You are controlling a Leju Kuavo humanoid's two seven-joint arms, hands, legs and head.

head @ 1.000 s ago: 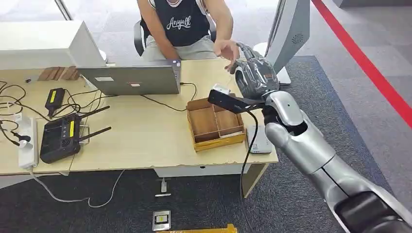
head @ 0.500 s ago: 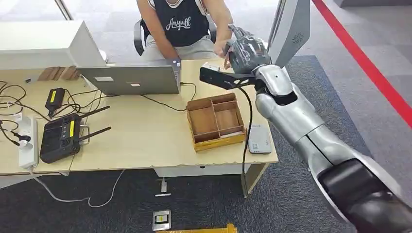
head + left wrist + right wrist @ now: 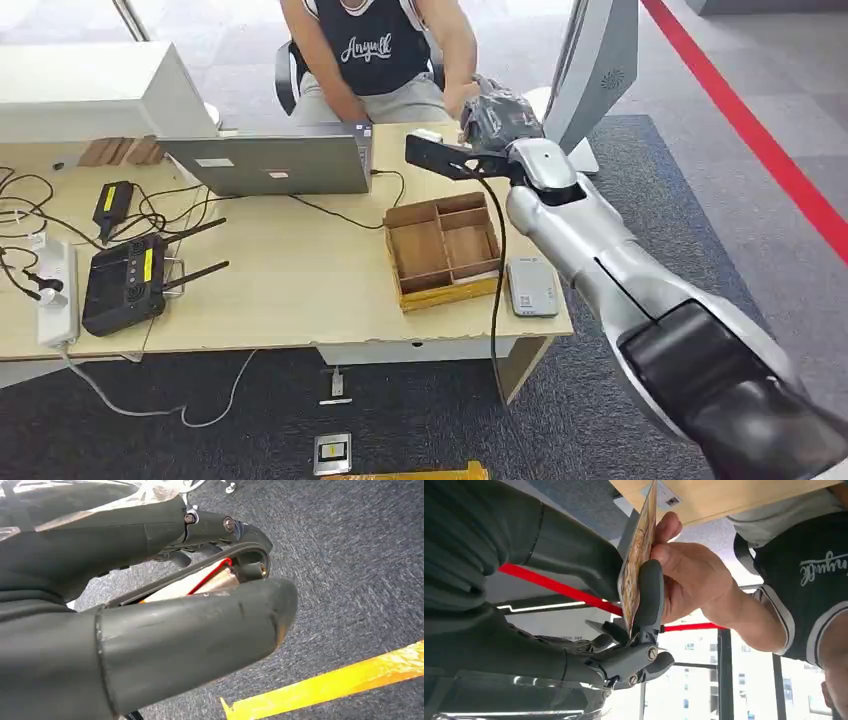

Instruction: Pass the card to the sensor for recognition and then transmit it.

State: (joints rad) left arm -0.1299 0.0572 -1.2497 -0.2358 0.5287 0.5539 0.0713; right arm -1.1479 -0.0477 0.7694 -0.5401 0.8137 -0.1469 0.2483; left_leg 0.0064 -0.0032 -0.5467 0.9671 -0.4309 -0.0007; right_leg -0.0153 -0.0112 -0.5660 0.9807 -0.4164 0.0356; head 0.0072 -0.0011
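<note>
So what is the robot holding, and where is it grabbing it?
The right hand pinches the card by one end; a person's hand holds the other edge.

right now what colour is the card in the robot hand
Mottled tan and orange-brown, seen nearly edge-on. The card shows best in the right wrist view, pinched by the right robot hand.

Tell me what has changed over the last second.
The right hand has carried the card away from the wooden tray, toward the seated person, whose hand now touches the card. The laptop and the card reader have not moved.
</note>
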